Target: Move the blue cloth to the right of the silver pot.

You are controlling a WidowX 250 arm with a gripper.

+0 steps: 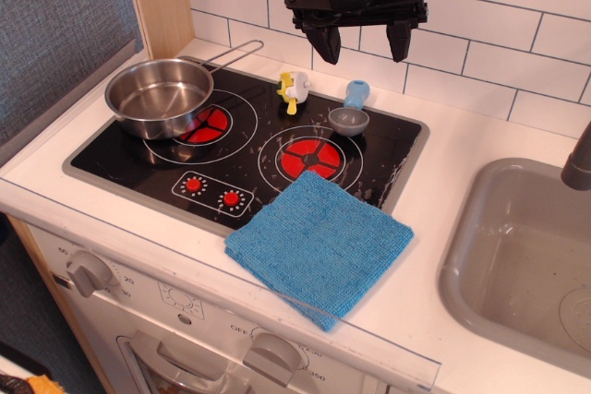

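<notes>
The tool (362,43), released and holding nothing, hangs beyond the blue cloth (319,246), which lies flat, well right of the silver pot (159,97).

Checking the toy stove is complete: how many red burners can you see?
2: one burner at left, partly covered by the silver pot; one burner at right, just above the blue cloth. None seems hidden.
</notes>
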